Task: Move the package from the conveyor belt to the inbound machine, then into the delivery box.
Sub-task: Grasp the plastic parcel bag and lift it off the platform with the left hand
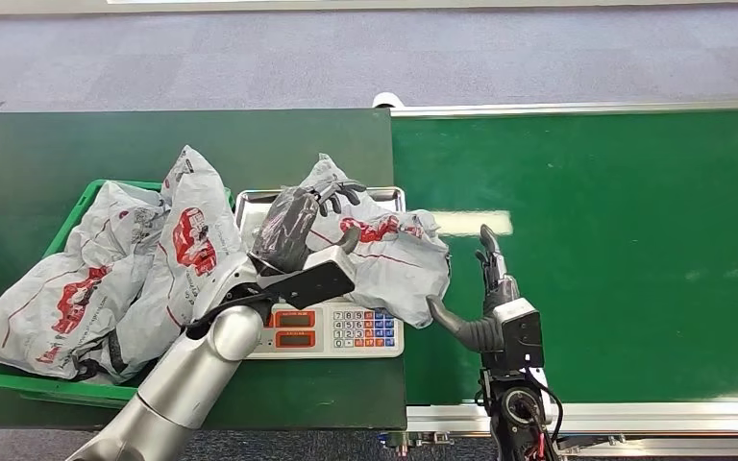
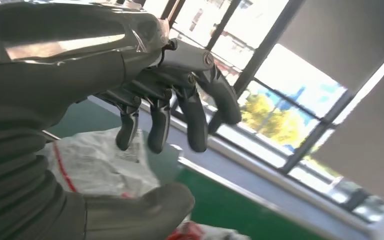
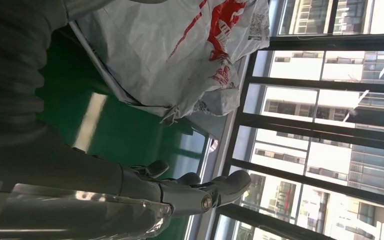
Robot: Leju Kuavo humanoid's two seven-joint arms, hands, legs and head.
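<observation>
A grey plastic package (image 1: 389, 254) with red print lies on the tray of the inbound machine, a scale (image 1: 336, 331) with a keypad and red displays. My left hand (image 1: 293, 229) hovers over the package's left part, fingers curved and apart from the thumb, with nothing between them. In the left wrist view the left hand (image 2: 170, 100) hangs above the package (image 2: 100, 165). My right hand (image 1: 488, 288) stands on the conveyor belt (image 1: 615, 250) just right of the package, fingers straight, thumb toward it. In the right wrist view the right hand's thumb touches the package (image 3: 180, 55).
The green delivery box (image 1: 19, 379) stands left of the scale on a dark green table (image 1: 106, 144), holding several similar grey packages (image 1: 106, 279). The belt stretches bare to the right, with a metal rail (image 1: 634, 418) along its near edge.
</observation>
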